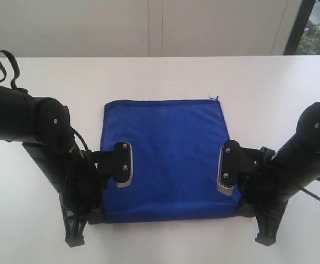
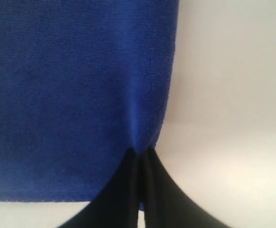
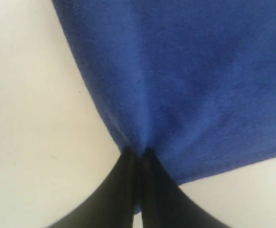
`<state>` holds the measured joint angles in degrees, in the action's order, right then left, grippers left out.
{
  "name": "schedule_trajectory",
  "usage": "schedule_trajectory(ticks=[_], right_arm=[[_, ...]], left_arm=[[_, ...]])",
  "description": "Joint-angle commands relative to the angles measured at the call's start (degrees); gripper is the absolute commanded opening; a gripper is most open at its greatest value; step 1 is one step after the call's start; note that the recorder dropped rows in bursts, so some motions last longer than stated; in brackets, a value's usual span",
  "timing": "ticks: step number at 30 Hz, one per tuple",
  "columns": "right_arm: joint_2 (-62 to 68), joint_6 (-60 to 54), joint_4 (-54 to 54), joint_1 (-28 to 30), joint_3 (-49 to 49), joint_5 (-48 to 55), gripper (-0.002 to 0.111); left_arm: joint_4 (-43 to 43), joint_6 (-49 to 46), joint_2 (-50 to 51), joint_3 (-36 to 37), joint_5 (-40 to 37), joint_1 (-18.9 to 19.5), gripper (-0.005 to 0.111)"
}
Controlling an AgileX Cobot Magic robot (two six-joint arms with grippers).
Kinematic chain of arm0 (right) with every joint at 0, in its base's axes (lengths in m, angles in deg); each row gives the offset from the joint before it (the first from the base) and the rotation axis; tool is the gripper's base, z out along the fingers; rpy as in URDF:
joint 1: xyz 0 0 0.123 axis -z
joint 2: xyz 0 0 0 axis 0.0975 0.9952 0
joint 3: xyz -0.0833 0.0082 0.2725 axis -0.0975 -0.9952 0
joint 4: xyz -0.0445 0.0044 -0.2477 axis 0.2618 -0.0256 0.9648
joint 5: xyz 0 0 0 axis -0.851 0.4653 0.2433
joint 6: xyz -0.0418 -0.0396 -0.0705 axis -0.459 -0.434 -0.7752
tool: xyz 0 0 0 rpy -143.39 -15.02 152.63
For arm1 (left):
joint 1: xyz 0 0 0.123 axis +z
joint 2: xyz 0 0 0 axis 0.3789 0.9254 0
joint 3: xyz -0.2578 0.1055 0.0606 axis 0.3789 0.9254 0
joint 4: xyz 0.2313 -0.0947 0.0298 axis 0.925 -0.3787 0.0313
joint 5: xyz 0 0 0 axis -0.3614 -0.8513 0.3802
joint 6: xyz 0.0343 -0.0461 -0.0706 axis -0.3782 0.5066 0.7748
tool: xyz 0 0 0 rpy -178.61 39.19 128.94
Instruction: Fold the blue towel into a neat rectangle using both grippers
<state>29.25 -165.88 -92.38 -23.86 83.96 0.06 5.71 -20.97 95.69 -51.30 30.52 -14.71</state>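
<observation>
The blue towel (image 1: 168,140) lies spread flat on the white table (image 1: 270,93), roughly square, with a tiny tag (image 1: 215,98) at its far right corner. My left gripper (image 1: 95,214) sits low at the towel's near left corner. In the left wrist view its black fingers (image 2: 128,190) are pressed together on the blue towel (image 2: 71,85) at its side hem. My right gripper (image 1: 246,209) is at the near right corner. The right wrist view shows the gripper (image 3: 139,153) shut on the towel (image 3: 199,71) edge, with a sliver of blue between the fingers.
A pale wall (image 1: 149,27) runs behind the table's far edge, and a dark window frame (image 1: 294,27) stands at the back right. Black cables (image 1: 6,66) loop off the left arm. Bare tabletop surrounds the towel on all sides.
</observation>
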Motion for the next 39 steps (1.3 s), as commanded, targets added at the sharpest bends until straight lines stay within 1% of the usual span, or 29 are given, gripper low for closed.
schedule_trajectory(ticks=[1, 6, 11, 21, 24, 28, 33, 35, 39], right_arm=[[-3.11, -0.27, 0.30, 0.00, 0.04, 3.50, 0.000], [-8.37, -0.27, 0.30, 0.00, 0.04, 9.40, 0.000], [-11.16, -0.27, 0.30, 0.00, -0.06, 12.52, 0.000], [-16.35, 3.20, 0.30, 0.00, -0.06, 26.21, 0.000], [-17.42, 3.20, 0.30, 0.00, -0.06, 25.81, 0.000], [-17.77, 3.35, 0.30, 0.00, 0.80, 20.65, 0.000], [-17.77, 7.49, 1.69, 0.00, 3.49, 15.29, 0.000], [-17.77, 10.87, 4.18, 0.00, 4.89, 12.99, 0.000], [-17.66, 16.71, 7.89, 0.00, 7.07, 8.25, 0.000]], left_arm=[[1.04, 0.58, -1.03, 0.45, -1.14, -0.35, 0.000], [1.04, 6.04, -3.91, 0.45, -5.29, -0.35, 0.000], [1.04, 6.55, -7.10, 0.45, -10.09, -0.35, 0.000], [1.04, 11.09, -14.21, 0.45, -21.16, -0.35, 0.000], [1.04, 11.25, -15.33, 0.45, -20.36, -0.35, 0.000], [1.28, 12.70, -15.71, -0.75, -15.37, -0.35, 0.000], [5.77, 19.98, -15.71, -5.72, -11.52, -0.24, 0.000], [8.15, 23.42, -15.71, -7.81, -9.64, -0.16, 0.000], [9.04, 27.15, -14.66, -10.88, -6.38, 1.19, 0.000]])
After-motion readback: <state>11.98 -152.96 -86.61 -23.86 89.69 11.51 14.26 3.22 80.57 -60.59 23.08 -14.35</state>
